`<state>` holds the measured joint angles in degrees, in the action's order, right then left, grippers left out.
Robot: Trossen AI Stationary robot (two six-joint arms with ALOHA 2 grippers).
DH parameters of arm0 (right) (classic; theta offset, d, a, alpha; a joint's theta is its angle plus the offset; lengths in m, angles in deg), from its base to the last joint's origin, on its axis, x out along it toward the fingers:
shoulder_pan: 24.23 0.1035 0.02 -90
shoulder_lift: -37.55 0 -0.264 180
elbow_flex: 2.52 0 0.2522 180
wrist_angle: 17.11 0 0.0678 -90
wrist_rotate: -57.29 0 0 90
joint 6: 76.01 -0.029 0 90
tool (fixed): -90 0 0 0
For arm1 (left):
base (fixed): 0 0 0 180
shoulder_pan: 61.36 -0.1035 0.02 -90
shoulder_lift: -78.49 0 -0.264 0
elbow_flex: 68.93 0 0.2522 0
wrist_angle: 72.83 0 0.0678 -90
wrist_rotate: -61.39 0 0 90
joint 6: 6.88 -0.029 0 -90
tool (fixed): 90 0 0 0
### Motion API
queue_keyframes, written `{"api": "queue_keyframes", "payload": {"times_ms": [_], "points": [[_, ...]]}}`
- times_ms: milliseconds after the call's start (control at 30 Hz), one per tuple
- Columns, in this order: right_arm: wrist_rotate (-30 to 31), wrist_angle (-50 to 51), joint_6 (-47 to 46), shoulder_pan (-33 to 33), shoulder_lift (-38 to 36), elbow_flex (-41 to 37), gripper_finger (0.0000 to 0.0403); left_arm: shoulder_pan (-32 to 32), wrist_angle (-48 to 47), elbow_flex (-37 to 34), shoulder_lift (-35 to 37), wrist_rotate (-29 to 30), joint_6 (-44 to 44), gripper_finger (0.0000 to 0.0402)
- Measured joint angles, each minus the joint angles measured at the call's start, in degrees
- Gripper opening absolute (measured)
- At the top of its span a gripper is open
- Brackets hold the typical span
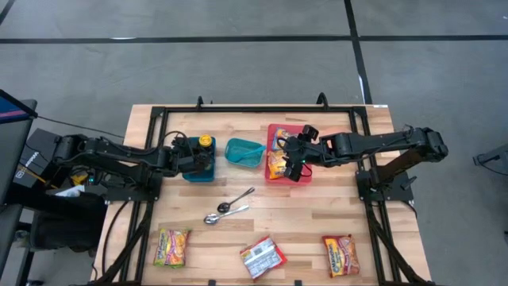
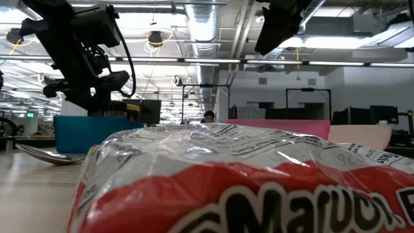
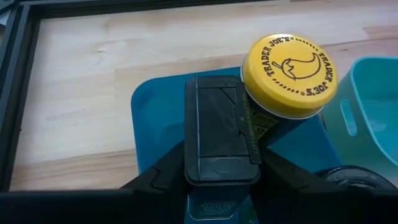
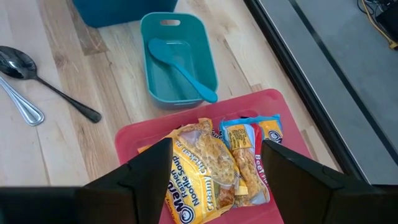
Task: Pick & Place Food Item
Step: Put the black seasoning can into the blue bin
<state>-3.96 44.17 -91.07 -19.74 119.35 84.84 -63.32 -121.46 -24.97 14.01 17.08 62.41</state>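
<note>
Left gripper appears closed on something, arm reaching inward; right gripper hovers with fingers spread.

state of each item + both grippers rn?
left gripper: shut on black container
yellow-lid jar: lidded, over blue tray
right gripper: open, above red tray
ramen packs: in red tray
teal bin: holds teal spoon
two metal spoons: on table
</note>
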Motion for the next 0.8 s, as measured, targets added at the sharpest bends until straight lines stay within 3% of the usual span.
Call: {"api": "queue_keyframes", "payload": {"times_ms": [233, 500, 800], "points": [[0.00, 0.00, 0.02, 0.00, 0.00, 0.00, 0.0240, 0.00, 0.04, -0.01, 0.01, -1.03, -0.02, 0.0144], [0.00, 0.00, 0.00, 0.00, 0.00, 0.00, 0.0240, 0.00, 0.04, 0.00, 0.01, -1.08, -0.02, 0.0132], [0.00, 0.00, -0.01, 0.00, 0.00, 0.00, 0.0240, 0.00, 0.04, 0.01, 0.01, -1.12, -0.02, 0.0161]]}}
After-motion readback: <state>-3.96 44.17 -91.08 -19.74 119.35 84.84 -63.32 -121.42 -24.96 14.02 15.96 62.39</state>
